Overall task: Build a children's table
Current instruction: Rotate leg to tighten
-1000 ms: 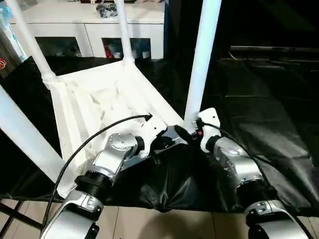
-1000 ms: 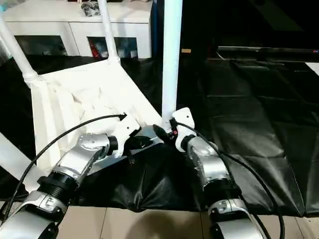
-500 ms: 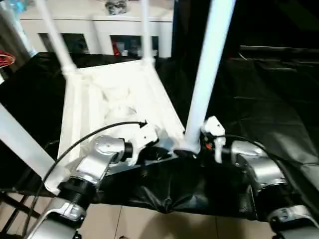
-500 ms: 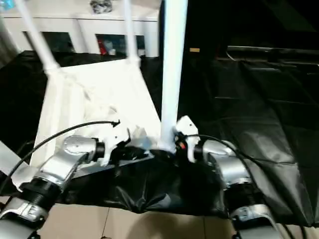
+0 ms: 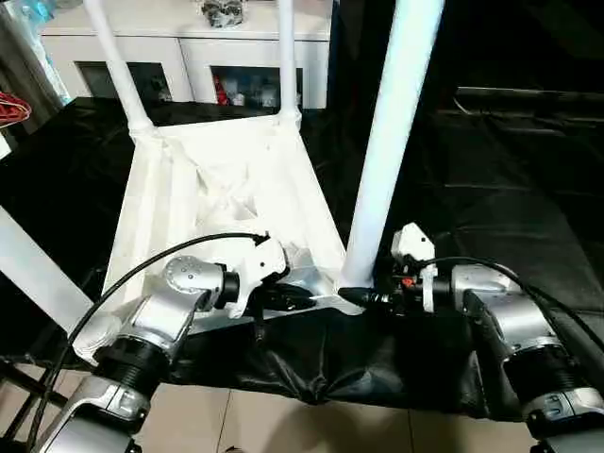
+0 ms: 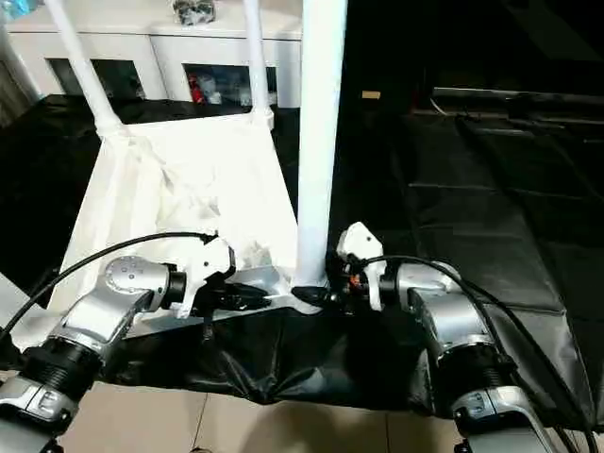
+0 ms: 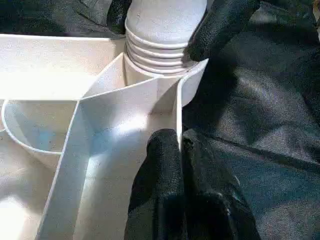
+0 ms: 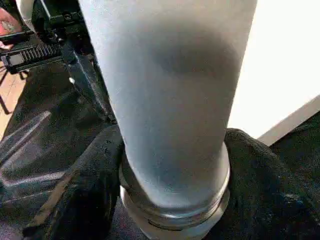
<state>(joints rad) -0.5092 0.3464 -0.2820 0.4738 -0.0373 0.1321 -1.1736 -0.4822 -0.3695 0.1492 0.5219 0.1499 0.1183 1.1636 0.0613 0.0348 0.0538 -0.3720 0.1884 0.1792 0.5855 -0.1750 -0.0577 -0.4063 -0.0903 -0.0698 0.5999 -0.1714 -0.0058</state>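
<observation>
1. white plastic everywhere: one tabletop (image 5: 217,203) lies upside down on the black-draped table (image 5: 528,198), its ribbed underside facing up.
2. four legs rise from it: two thin-looking ones at the far corners, leg one (image 5: 113,61) and leg two (image 5: 286,57); a thick near leg (image 5: 392,142) at the near right corner; and a fourth leg (image 5: 33,274) at the near left, cut off by the picture edge.
3. two grippers work at the near edge. the left gripper (image 5: 293,297) has its black fingers (image 7: 162,185) pinched together on the thin upright rim of the tabletop, close to the corner.
4. the right gripper (image 5: 363,297) sits at the foot of the near leg, its fingers (image 8: 85,200) spread to either side of the leg's base and wrapped around it.
5. the leg is a smooth round tube; its lower end shows ridged rings (image 7: 160,52) seated in the round corner socket (image 7: 165,80).
6. the black cloth is glossy and wrinkled, hanging in folds off the near edge of the big table.
7. one white cabinet (image 5: 189,57) stands behind, its top cut off; the small items on it and in its openings are too unclear to name.
8. three legs run out of the picture at the top, the fourth at the left.
</observation>
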